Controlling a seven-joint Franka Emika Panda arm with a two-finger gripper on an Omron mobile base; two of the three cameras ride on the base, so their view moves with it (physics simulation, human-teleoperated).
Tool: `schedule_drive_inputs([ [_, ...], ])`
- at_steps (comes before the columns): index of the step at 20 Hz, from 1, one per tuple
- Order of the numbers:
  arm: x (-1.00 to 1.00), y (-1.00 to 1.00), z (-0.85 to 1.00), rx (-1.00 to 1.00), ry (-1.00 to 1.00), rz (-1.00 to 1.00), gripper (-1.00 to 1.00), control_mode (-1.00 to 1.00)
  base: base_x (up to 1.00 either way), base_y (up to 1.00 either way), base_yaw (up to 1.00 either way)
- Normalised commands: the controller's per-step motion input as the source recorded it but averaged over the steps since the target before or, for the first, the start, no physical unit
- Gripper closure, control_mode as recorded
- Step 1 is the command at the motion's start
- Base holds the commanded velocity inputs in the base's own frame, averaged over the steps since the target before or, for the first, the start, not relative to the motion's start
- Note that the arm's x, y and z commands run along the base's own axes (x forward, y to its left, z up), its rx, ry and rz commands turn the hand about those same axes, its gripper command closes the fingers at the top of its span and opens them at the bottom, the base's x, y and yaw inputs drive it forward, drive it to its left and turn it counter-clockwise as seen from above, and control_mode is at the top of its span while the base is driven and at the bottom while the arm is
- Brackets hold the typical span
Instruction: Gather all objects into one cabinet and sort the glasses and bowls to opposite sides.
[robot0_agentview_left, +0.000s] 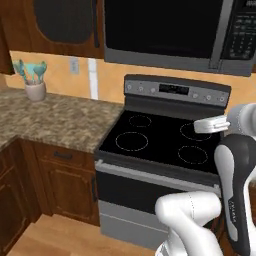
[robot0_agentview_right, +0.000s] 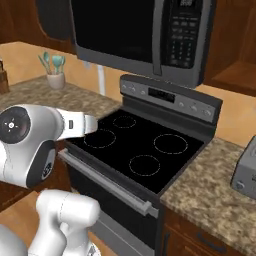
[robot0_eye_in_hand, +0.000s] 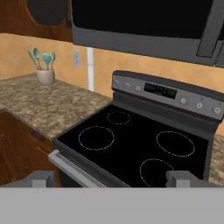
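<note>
In the left base view you see the arm (robot0_agentview_left: 235, 165) rising over the black stove (robot0_agentview_left: 160, 137), with a utensil jar (robot0_agentview_left: 35, 90) on the granite counter (robot0_agentview_left: 55, 120) and the dark-panelled cabinet door (robot0_agentview_left: 65, 22) above it. The right base view adds a grey toaster (robot0_agentview_right: 245, 172) beside the stove and the microwave (robot0_agentview_right: 145, 32). In the hand view your gripper (robot0_eye_in_hand: 111, 178) has its tips spread wide apart, holding nothing; I can't tell where the cups or bowl are.

The white arm (robot0_agentview_left: 235, 165) rose folded from the base, its elbow bent and the forearm carried level. In the hand view the gripper (robot0_eye_in_hand: 112, 178) held nothing, its two grey fingertips (robot0_eye_in_hand: 43, 178) set wide apart.
</note>
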Motion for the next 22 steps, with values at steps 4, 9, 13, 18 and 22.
schedule_drive_inputs([
  [4, 0.00, 0.00, 0.00, 0.00, 0.00, 0.00, -1.00, 1.00, -0.33, -0.92, -0.57],
  [9, 0.00, 0.00, 0.00, 0.00, 0.00, 0.00, -1.00, 1.00, -0.07, -0.77, -0.57],
  [13, 0.00, 0.00, 0.00, 0.00, 0.00, 0.00, -1.00, 1.00, -0.02, -0.43, -0.31],
  [18, 0.00, 0.00, 0.00, 0.00, 0.00, 0.00, -1.00, 1.00, 0.00, 0.00, -0.40],
  [22, 0.00, 0.00, 0.00, 0.00, 0.00, 0.00, -1.00, 1.00, 0.06, 0.00, -0.37],
])
